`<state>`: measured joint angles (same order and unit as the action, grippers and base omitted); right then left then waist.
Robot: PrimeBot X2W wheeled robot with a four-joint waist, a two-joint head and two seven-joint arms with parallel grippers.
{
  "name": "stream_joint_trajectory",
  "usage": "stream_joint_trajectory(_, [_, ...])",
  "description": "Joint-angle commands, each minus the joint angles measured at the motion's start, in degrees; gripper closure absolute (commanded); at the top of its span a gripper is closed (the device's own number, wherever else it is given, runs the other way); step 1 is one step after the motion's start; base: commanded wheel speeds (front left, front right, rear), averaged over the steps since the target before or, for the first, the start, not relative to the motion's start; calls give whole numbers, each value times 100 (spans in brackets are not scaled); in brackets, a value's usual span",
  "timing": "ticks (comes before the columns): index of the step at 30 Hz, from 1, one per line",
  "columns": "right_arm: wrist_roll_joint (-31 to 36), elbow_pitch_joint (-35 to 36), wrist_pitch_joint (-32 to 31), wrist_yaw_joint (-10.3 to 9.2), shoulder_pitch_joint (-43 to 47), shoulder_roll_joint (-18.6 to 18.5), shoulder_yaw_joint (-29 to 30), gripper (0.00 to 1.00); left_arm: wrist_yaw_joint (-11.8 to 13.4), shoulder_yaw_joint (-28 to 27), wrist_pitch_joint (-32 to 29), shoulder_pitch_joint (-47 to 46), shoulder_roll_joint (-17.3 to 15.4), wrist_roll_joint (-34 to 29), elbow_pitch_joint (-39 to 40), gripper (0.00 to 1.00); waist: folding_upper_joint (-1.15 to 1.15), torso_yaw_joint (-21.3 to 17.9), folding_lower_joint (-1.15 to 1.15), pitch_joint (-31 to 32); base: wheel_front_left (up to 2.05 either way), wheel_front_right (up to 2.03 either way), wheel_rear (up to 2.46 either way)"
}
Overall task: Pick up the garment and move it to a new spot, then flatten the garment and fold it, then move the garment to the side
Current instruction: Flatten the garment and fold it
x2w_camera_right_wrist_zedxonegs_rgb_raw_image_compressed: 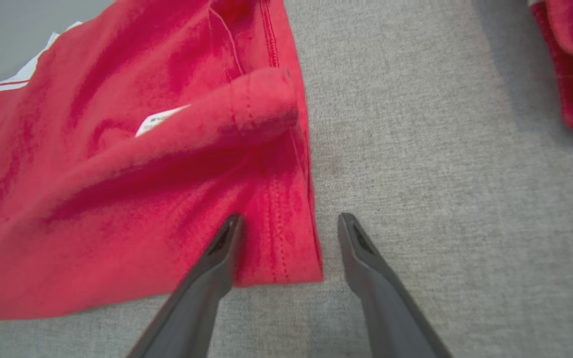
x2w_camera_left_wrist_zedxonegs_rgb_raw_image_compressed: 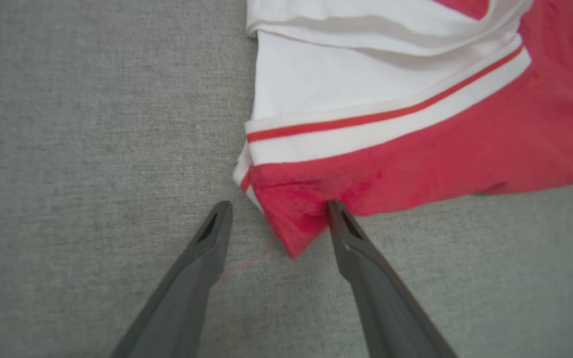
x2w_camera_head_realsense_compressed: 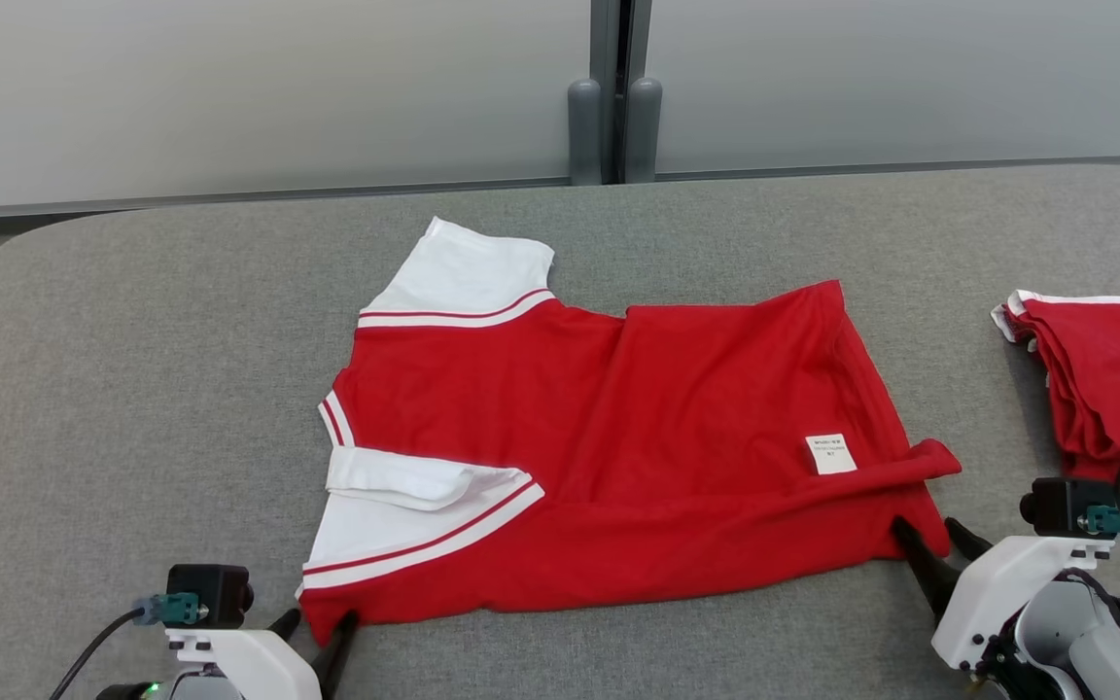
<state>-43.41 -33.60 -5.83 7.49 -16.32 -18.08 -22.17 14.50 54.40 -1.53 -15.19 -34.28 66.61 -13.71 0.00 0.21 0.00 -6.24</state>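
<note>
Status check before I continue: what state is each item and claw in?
Red shirt, spread out, wrinkled, one hem corner flipped over.
Left claw, open, astride the shirt's near sleeve-side corner.
Right claw, open, astride the near hem corner.
Second red garment, folded at the right.

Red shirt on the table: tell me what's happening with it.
The shirt lies spread across the grey table, wrinkled, its near white sleeve folded over. The robot's left gripper straddles the near sleeve-side corner, the right gripper the near hem corner, fingers open on both; nothing is gripped yet. Another red garment lies to the right.
</note>
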Motion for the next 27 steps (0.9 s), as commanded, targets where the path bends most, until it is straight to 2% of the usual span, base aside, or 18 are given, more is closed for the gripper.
stream_joint_trajectory(1, [-50, -46, 42, 1, -18, -1, -21, 58, -35, -9, 2, -93, 9, 1, -59, 52, 0, 2, 0, -4, 0, 0, 0])
stream_joint_trajectory(2, [-65, -66, 53, 1, -40, 0, -51, 100, -61, -12, 22, -99, 25, -4, -99, 72, 0, 6, 0, -3, 0, 0, 0])
stream_joint_trajectory(3, [-76, -85, 62, 1, -54, 2, -87, 100, -90, -13, 30, -108, 34, -5, -133, 100, 0, 11, 0, 2, 0, 0, 0])
stream_joint_trajectory(9, [-233, -95, 128, 1, -100, -106, -176, 100, -144, 13, -56, -180, -69, -30, -143, 100, 0, 39, 0, 88, 0, 0, 0])
stream_joint_trajectory(13, [-408, 70, -205, 1, 36, -308, -282, 100, -64, 70, -268, -159, -299, -59, 193, 100, 0, 47, 0, 193, 0, 0, 0])
stream_joint_trajectory(21, [-531, 777, -872, 1, 515, -720, -136, 100, 253, 150, -791, 158, -945, 84, 1263, 100, 0, 37, 0, 356, 0, 0, 0])
stream_joint_trajectory(27, [-503, 1434, -1301, 1, 1233, -892, 252, 100, 510, 230, -1018, 520, -1302, 246, 1943, 100, 0, 18, 0, 431, 0, 0, 0])
